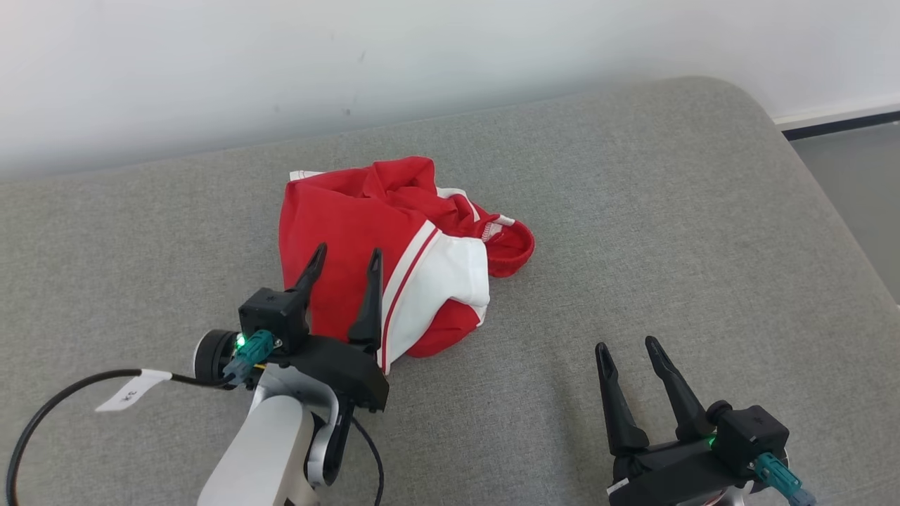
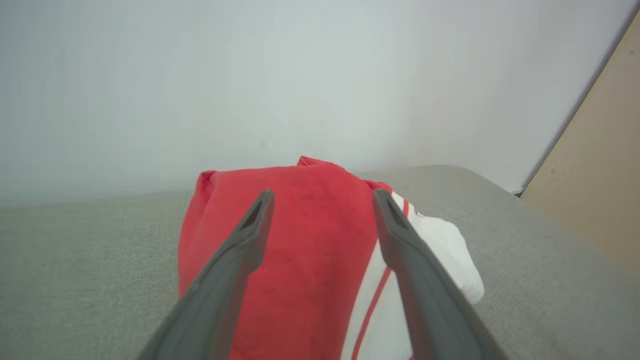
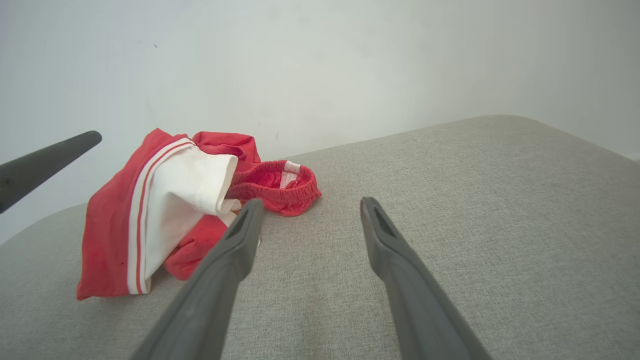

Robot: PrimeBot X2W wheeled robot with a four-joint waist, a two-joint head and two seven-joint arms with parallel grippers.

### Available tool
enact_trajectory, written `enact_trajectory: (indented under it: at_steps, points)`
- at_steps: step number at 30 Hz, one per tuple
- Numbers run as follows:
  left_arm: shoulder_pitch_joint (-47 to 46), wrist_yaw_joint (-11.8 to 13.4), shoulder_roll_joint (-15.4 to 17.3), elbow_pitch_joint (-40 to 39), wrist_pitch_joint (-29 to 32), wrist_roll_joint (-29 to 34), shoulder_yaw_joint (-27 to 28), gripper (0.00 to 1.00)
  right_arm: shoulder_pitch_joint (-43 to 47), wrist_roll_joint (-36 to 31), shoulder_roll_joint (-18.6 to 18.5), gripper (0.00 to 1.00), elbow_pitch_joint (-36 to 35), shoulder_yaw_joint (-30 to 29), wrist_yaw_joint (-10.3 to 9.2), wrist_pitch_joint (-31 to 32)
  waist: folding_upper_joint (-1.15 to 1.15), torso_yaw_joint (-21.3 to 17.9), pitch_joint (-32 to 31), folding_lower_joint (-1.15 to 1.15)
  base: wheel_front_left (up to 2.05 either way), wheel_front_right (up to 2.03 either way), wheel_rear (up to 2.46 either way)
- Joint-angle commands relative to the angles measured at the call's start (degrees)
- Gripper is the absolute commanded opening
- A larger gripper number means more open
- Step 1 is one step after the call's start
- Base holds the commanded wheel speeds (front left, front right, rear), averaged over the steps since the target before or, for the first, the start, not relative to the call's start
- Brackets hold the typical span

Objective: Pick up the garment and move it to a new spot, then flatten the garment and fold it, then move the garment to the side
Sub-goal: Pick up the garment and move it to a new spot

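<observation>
Grey cushion (image 1: 633, 211) holds the bunched garment (image 1: 337, 211) under the open left gripper (image 1: 349, 250), which might pinch one layer only; right gripper (image 1: 625, 343) open.

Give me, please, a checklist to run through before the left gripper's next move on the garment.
1. Left gripper open: ok, fingers spread.
2. Aimed at the garment: ok, its red panel sits between the fingers in the left wrist view.
3. Fingers touching cloth: cannot tell.
4. Right gripper out of the way: ok, open over bare cushion, apart from the garment.
5. Garment flat: not ok, a crumpled heap.
6. Space for a new spot: ok, bare cushion to its right.
</observation>
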Motion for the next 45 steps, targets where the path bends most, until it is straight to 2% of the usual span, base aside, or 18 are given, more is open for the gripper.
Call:
enact_trajectory:
  at_steps: [1,5,14,17,18,19,20,30,39,45]
  points:
    - [-0.72,0.32,-0.11,-0.81,0.14,-0.05,-0.07,1.00,0.56,0.53,-0.06,1.00,0.15,0.21,0.19,-0.15,0.00,0.02,-0.16,0.00,0.00,0.00,0.00]
    - [-0.70,0.87,0.30,-0.95,0.62,0.15,-0.23,1.00,0.28,0.80,-0.07,1.00,0.14,0.20,0.19,-0.15,0.00,-0.62,0.30,0.00,0.00,0.00,0.00]
    - [1.14,4.64,3.15,1.83,2.32,2.39,-0.30,1.00,-0.02,1.44,-0.07,1.00,0.14,-0.81,0.19,-0.15,0.00,-1.71,2.09,0.00,0.00,0.00,0.00]
    - [2.06,4.42,3.32,3.02,3.18,1.43,-0.23,1.00,-0.15,1.75,-0.05,1.00,0.21,-0.73,0.19,-0.15,0.00,-1.69,2.41,0.00,0.00,0.00,0.00]
    - [2.12,4.44,3.51,3.41,3.29,1.36,-0.30,0.89,-0.25,1.87,-0.05,1.00,0.18,-0.66,0.19,-0.15,0.00,-1.68,2.49,0.00,0.00,0.00,0.00]
    - [2.07,3.91,3.41,3.35,2.94,0.86,-0.26,0.14,-0.42,2.00,-0.05,1.00,0.00,-0.56,0.19,-0.15,0.00,-1.67,2.55,0.00,0.00,0.00,0.00]
    - [1.96,3.94,3.47,3.21,2.24,1.14,-0.35,0.00,-0.51,2.02,-0.05,1.00,-0.13,-0.49,0.19,-0.15,0.00,-1.64,2.59,0.00,0.00,0.00,0.00]
    - [-2.32,2.43,2.74,-0.73,0.75,1.00,-1.61,0.00,0.64,1.56,-0.04,1.00,0.06,-1.26,0.19,-0.15,0.00,0.72,1.08,0.00,0.00,0.00,0.00]
    - [-17.29,-2.35,1.46,-9.60,6.88,0.63,-4.65,0.00,0.60,2.54,-0.07,1.00,0.52,-0.64,0.19,-0.15,0.00,2.27,-0.37,0.00,0.00,0.00,0.00]
    - [-24.55,-3.24,1.50,-12.72,9.36,-0.95,-3.69,0.00,0.75,3.00,-0.06,1.00,0.59,-0.61,0.19,-0.15,0.00,1.93,-0.68,0.00,0.00,0.00,0.00]
